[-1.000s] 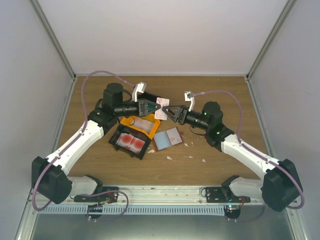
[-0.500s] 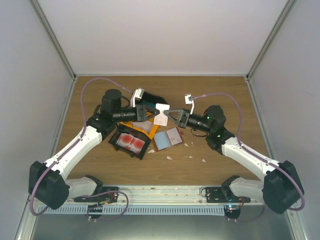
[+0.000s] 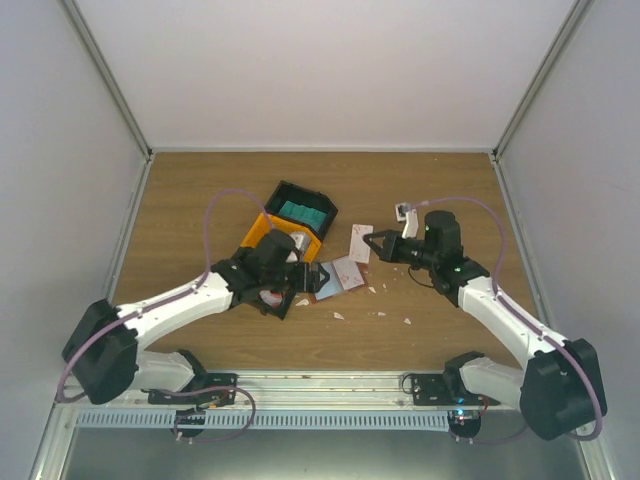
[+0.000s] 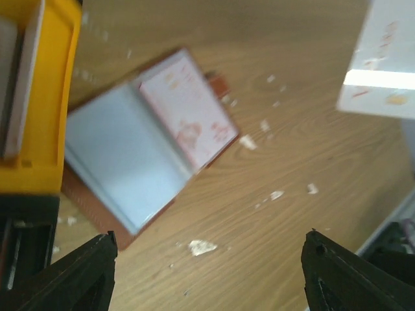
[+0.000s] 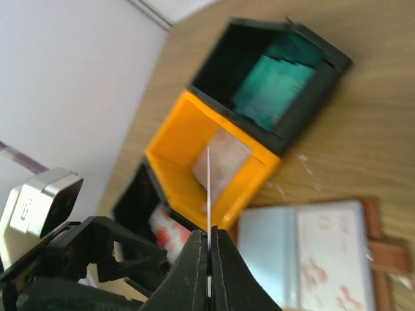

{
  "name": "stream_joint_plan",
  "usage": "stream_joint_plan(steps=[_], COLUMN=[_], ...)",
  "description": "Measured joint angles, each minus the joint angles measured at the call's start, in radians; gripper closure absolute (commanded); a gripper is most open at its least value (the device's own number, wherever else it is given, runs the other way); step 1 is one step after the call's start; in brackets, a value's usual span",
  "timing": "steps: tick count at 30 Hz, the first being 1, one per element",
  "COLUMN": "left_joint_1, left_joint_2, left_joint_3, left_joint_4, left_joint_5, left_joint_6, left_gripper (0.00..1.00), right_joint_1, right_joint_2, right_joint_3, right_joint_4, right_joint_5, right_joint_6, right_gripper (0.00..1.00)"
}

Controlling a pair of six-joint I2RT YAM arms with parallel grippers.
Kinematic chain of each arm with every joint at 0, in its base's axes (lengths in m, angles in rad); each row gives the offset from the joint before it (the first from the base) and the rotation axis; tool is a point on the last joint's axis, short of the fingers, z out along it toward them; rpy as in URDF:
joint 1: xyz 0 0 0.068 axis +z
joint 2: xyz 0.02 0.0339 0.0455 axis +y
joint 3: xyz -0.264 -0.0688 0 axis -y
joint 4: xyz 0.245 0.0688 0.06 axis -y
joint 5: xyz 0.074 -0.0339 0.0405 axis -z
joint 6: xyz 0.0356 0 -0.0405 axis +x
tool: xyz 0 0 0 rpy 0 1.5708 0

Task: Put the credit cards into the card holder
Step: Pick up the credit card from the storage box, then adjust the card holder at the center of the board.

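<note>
The red-pink marks on the cards are too blurred for us to read. On the left, the left pincer (image 4: pixel 209 249) hangs low over the table (image 3: pixel 430 190) with its jaws wide apart and nothing between them. Just ahead of it the card holder (image 4: pixel 139 152) lies open and flat beside the yellow bin (image 4: pixel 55 97), a pink-printed card in its right pocket. Behind that bin, a black bin (image 5: pixel 305 97) holds teal cards (image 5: pixel 272 87). To the right, we see the right pincer (image 5: pixel 209 234) clamped on a pale card (image 5: pixel 209 184), held above the table near the holder. A second ago both pincers met at this card above the bins; now the left one has let go and dropped.
</note>
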State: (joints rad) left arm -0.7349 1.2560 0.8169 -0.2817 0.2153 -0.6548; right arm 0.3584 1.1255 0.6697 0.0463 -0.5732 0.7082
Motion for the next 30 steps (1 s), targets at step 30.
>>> stream_joint_plan(steps=[30], left_joint_1=[-0.111], left_joint_2=[0.469], left_joint_3=[0.109], left_joint_4=[0.091], left_joint_5=[-0.225], left_joint_6=[-0.076], left_gripper=[0.15], right_joint_1=[-0.045], right_joint_2=[0.197], right_joint_3=[-0.03], right_joint_4=[-0.211], right_joint_5=[0.016], right_joint_6=[-0.209], right_gripper=[1.0])
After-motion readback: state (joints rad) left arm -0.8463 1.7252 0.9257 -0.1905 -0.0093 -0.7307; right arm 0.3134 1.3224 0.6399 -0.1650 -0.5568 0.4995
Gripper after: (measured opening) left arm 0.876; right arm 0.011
